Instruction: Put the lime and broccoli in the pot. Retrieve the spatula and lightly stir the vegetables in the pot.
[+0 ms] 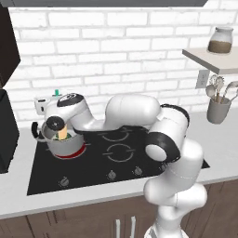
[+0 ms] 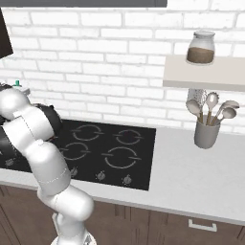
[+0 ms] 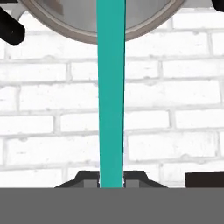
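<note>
The steel pot [image 1: 65, 145] stands on the stove's front left burner, which glows red. My gripper [image 3: 111, 179] is shut on the spatula's teal handle [image 3: 111, 96], which runs straight up toward the pot's rim [image 3: 87, 38] in the hand view. From the left base camera, the spatula's wooden blade [image 1: 62, 134] dips into the pot under my hand, and the handle's teal tip [image 1: 57, 92] pokes out above it. A dark green patch [image 1: 69, 136] lies in the pot beside the blade; I cannot tell if it is the broccoli. The lime is hidden.
The black stove top [image 1: 125, 155] covers part of the counter. A dark appliance [image 1: 7, 135] stands just left of the pot. A grey utensil cup [image 1: 218, 109] [image 2: 206, 135] sits at the right under a shelf [image 2: 206, 74] with a jar [image 2: 201, 48]. The brick wall lies close behind.
</note>
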{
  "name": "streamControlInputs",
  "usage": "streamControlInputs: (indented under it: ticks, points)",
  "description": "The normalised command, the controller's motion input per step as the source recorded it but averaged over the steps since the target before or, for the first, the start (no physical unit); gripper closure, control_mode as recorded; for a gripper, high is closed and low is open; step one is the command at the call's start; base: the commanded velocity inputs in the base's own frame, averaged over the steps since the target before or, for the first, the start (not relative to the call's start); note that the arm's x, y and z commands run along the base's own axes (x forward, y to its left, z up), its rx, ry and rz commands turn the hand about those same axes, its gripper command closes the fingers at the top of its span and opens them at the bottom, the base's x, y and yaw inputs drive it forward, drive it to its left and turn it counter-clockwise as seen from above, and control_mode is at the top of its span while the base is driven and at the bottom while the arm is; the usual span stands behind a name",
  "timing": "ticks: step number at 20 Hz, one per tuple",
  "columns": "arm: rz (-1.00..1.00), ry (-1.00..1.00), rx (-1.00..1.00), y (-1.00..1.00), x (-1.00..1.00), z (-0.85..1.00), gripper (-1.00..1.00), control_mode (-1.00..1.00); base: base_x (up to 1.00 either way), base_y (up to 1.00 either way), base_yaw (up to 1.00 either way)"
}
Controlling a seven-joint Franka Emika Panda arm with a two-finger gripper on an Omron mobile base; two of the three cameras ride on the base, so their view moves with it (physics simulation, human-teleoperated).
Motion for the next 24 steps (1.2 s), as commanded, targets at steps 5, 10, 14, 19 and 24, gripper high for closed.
streamControlInputs:
  ticks: [5, 10, 14, 19, 24]
  points:
    - [0.00, -0.01, 0.00, 0.00, 0.28, -0.10, 1.00, -1.00, 0.00, 0.00, 0.00]
    - [0.00, 0.00, 0.00, 0.00, 0.37, -0.06, 1.00, -1.00, 0.00, 0.00, 0.00]
    - [0.00, 0.00, 0.00, 0.02, 0.21, -0.32, 1.00, -1.00, 0.00, 0.00, 0.00]
    - [0.00, 0.00, 0.00, 0.01, 0.09, -0.56, 1.00, -1.00, 0.00, 0.00, 0.00]
    - [0.00, -0.01, 0.00, 0.00, 0.28, -0.33, 1.00, -1.00, 0.00, 0.00, 0.00]
